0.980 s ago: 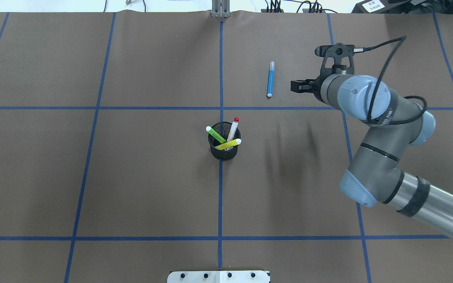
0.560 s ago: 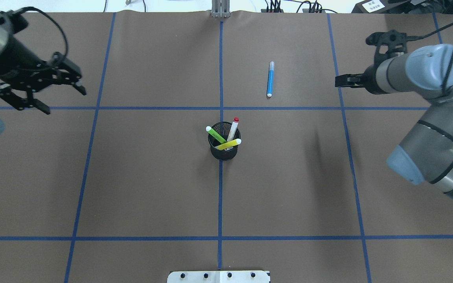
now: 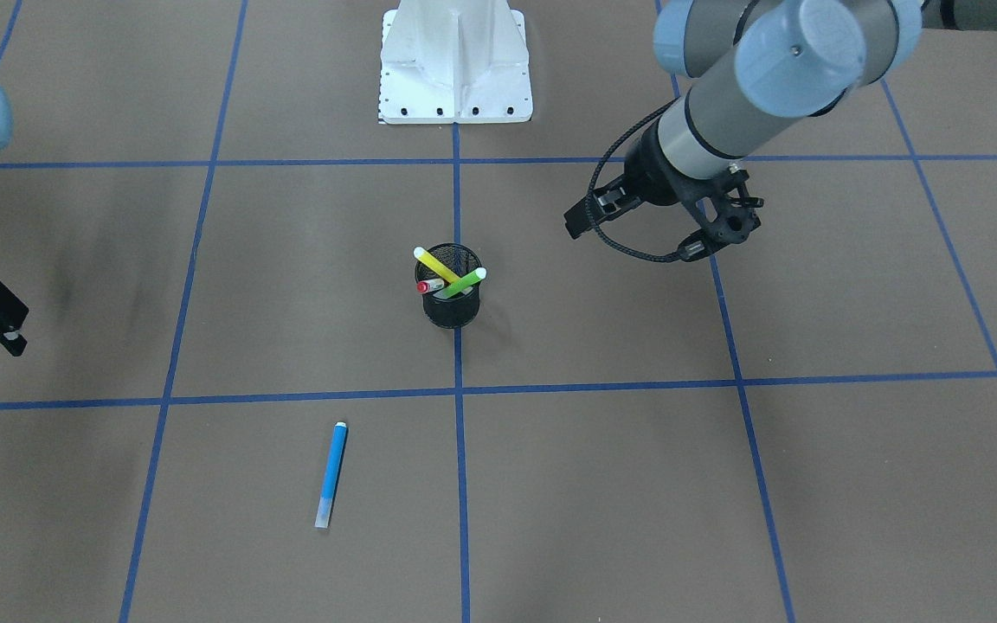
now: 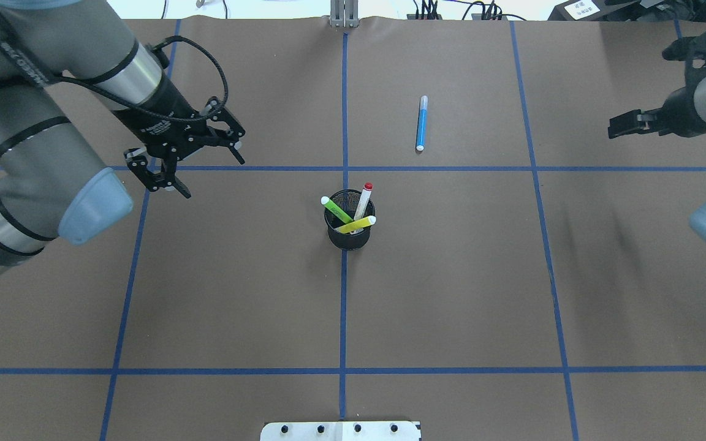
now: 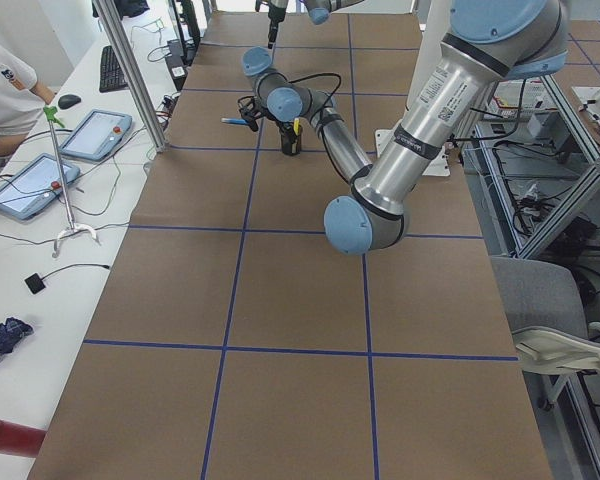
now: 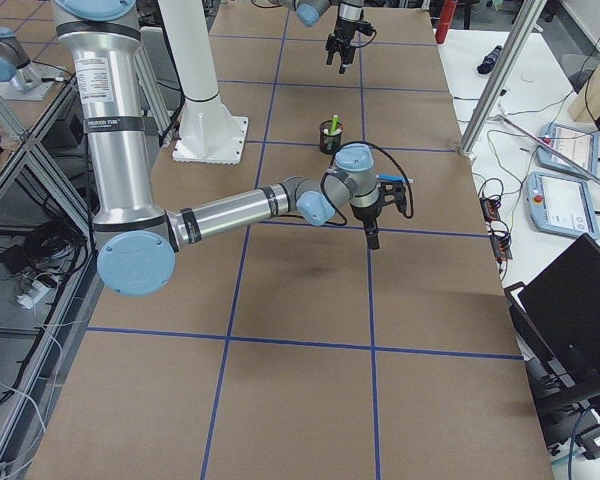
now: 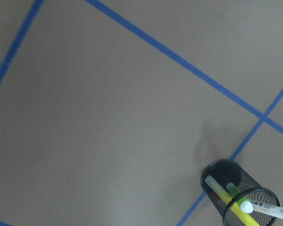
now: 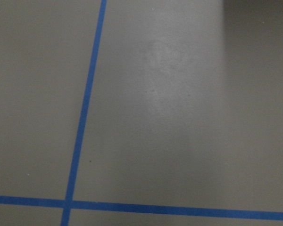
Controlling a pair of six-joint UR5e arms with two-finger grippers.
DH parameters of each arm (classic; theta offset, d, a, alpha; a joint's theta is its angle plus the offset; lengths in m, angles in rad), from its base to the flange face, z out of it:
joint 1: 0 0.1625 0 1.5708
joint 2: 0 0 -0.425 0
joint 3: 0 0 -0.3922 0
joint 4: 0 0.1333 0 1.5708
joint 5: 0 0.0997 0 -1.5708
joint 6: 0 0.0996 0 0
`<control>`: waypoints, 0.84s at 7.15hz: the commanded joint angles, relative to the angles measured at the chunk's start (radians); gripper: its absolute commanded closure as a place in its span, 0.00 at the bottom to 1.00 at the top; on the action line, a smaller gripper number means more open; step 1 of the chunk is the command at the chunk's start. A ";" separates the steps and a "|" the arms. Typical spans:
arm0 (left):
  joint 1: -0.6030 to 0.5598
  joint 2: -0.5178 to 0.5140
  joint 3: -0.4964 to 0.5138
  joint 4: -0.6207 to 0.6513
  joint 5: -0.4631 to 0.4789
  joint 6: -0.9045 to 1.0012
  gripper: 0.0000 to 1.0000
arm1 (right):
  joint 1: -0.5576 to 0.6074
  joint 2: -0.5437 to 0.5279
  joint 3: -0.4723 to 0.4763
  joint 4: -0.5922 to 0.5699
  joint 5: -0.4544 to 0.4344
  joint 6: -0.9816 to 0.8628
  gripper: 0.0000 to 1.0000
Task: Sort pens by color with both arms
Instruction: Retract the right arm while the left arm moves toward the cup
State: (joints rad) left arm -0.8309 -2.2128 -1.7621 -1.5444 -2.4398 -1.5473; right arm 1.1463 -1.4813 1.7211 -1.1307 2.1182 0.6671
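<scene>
A blue pen lies alone on the brown mat, a little right of centre; it also shows in the front-facing view. A black mesh cup at the centre holds the green pen, the yellow pen and the red marker. My left gripper is open and empty, hovering to the left of the cup. Its wrist view shows the cup at the lower right. My right gripper is at the far right edge, well away from the blue pen, empty, and looks open in the front-facing view.
Blue tape lines divide the mat into squares. The white mounting base stands at the robot's edge of the table. A side table with tablets and a seated person lies beyond the far edge.
My left arm has swung in from the left edge toward the cup. My right arm has drawn back to the right, away from the blue pen. The pens have not moved.
</scene>
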 commanded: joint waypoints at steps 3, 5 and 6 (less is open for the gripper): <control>0.042 -0.059 0.136 -0.285 0.002 0.000 0.01 | 0.073 -0.042 -0.014 -0.001 0.098 -0.069 0.01; 0.044 -0.207 0.255 -0.260 0.010 -0.013 0.01 | 0.075 -0.051 -0.014 0.002 0.106 -0.073 0.01; 0.050 -0.235 0.277 -0.254 0.069 -0.016 0.01 | 0.075 -0.065 -0.014 0.003 0.106 -0.073 0.01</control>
State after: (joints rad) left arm -0.7857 -2.4003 -1.5231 -1.8058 -2.4165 -1.5584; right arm 1.2202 -1.5335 1.7074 -1.1293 2.2232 0.5954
